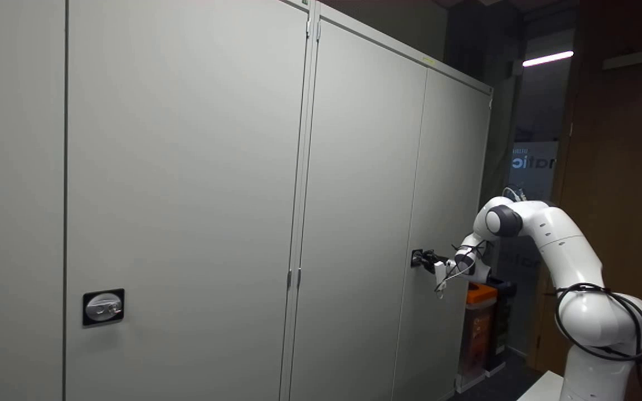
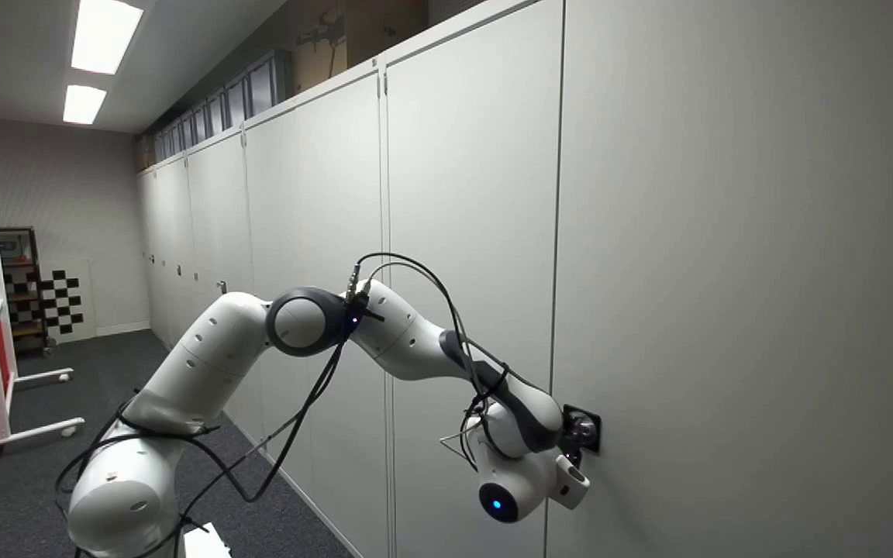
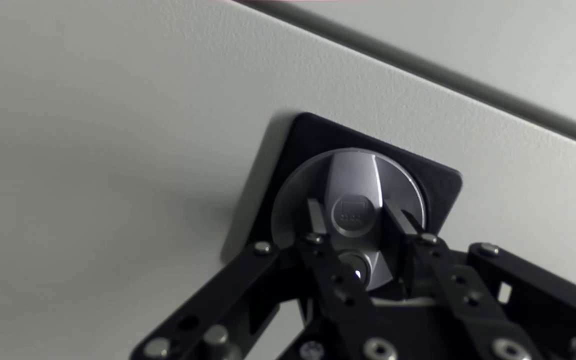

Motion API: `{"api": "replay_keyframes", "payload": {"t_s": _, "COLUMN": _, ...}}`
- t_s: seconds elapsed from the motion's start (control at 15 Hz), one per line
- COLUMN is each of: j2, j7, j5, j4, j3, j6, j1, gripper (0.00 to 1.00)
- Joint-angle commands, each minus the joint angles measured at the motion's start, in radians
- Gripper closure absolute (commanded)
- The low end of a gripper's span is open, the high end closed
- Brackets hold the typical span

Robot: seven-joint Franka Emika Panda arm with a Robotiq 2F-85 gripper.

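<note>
Black claw (image 3: 354, 214) stands narrowly parted, clamped on the silver handle (image 3: 353, 175) (one jaw along each side).

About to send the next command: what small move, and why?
Probably a slight twist of the silver knob, direction unclear: the hand is closed on the knob's raised ridge, and the cabinet door looks shut.

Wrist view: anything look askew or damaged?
The silver handle looks askew: it sits at an angle to the edges of its black plate. Probably just turned rather than broken, as the claw grips it. No damage stands out, though the claw hides part of the handle.
</note>
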Motion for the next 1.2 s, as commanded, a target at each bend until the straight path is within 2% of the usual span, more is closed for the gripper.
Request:
{"api": "replay_keyframes", "payload": {"t_s": 0.0, "j2": 0.050, "j7": -0.070, "j5": 0.058, "j4": 0.079, "j3": -0.008, "j6": -0.008, "j1": -0.015, "gripper": 0.92}}
{"api": "replay_keyframes", "payload": {"t_s": 1.13, "j2": 0.059, "j7": -0.288, "j5": 0.087, "j4": 0.073, "j3": -0.007, "j6": -0.027, "j1": -0.020, "gripper": 0.92}}
